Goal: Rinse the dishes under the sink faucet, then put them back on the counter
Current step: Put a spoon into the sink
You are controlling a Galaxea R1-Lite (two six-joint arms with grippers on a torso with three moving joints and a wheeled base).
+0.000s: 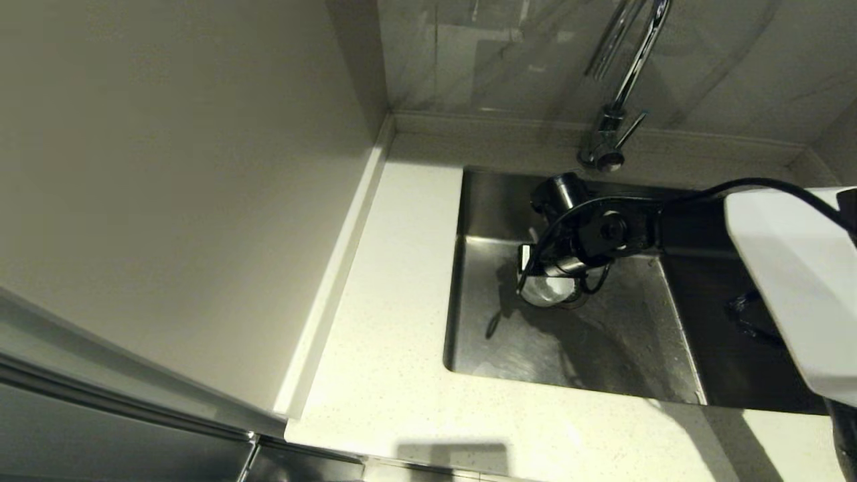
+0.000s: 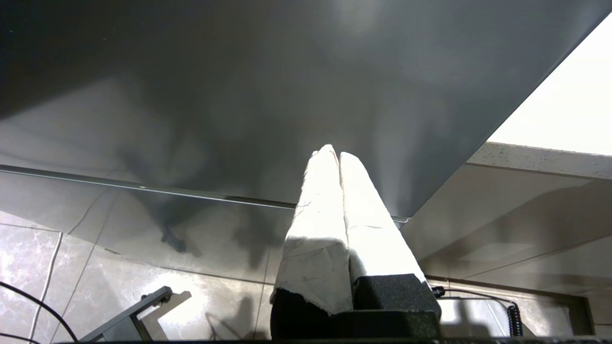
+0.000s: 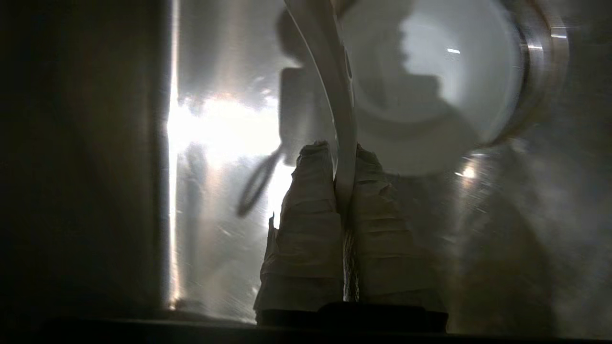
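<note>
Down inside the steel sink (image 1: 602, 348), my right gripper (image 3: 340, 148) is shut on a thin white spoon above a small round white bowl (image 3: 430, 86). The spoon's handle runs edge-on between the two taped fingers (image 3: 306, 224). In the head view the bowl (image 1: 549, 292) shows just under the black wrist, near the middle of the basin and forward of the chrome faucet (image 1: 626, 80). The faucet's spout leaves the frame at the top. My left gripper (image 2: 334, 154) is shut on nothing and hangs parked below the counter level, away from the sink.
The pale speckled counter (image 1: 395, 301) runs left of and in front of the sink, with a low raised back edge (image 1: 509, 127). A wall panel (image 1: 174, 187) stands on the left. My white right forearm (image 1: 797, 268) crosses over the sink's right side.
</note>
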